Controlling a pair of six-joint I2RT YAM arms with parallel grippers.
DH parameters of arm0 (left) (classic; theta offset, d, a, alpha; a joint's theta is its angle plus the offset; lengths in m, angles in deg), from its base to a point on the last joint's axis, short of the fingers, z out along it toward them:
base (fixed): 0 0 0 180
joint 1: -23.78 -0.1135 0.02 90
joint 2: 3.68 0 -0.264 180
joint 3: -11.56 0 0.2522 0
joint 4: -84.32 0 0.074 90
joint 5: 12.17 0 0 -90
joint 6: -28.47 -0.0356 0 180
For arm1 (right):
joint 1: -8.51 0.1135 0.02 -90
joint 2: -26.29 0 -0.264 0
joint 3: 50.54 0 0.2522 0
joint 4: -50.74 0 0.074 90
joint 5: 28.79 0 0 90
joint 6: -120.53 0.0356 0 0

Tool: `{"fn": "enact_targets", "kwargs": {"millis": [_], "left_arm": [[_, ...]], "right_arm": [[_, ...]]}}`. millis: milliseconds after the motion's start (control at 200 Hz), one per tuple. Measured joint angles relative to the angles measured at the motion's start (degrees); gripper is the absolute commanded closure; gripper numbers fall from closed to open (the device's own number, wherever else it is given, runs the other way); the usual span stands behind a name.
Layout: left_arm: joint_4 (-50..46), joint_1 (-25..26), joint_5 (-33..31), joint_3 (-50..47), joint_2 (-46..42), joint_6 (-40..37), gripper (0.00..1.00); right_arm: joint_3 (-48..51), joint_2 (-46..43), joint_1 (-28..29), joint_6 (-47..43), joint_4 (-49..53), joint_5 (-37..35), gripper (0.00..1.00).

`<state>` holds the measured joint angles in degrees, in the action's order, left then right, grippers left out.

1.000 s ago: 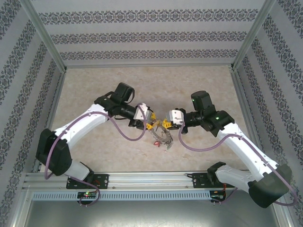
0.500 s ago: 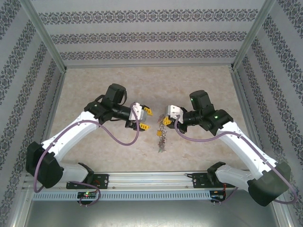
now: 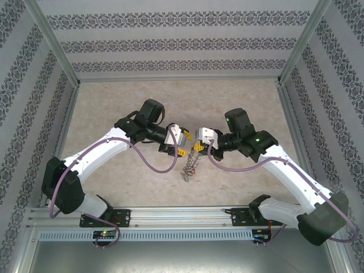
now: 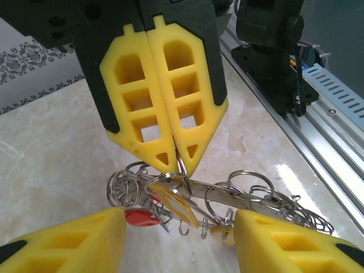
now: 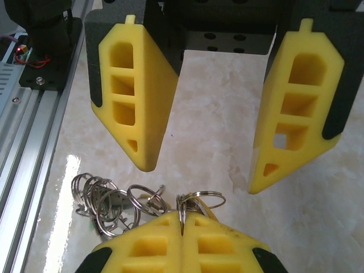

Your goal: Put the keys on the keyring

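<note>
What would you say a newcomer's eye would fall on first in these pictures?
Probably the two arms meeting nose to nose at mid-table. The right gripper is shut on a thin wire ring of the key bunch, which trails from it toward the near edge, a red tag among its rings. The left gripper faces it with its yellow fingers spread wide.

We see a beige marbled table [image 3: 108, 102], walls [image 3: 170, 40] with striped patterned paper around it, and a metal rail [image 3: 182, 215] at its near edge.
</note>
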<state>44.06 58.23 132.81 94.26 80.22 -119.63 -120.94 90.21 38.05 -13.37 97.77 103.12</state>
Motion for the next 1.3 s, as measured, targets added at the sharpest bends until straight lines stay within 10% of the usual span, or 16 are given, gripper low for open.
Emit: {"fn": "enact_targets", "kwargs": {"millis": [984, 1299], "left_arm": [[-5.7, 2.9, -4.5, 1.6, 1.2, -9.9, 0.91], [-3.7, 3.0, -6.3, 1.0, 0.7, -9.0, 0.88]], "right_arm": [[-0.3, 1.8, 0.6, -2.1, 1.2, 2.5, 1.00], [0.2, 2.1, -0.8, 3.4, -1.0, 3.3, 1.00]]}}
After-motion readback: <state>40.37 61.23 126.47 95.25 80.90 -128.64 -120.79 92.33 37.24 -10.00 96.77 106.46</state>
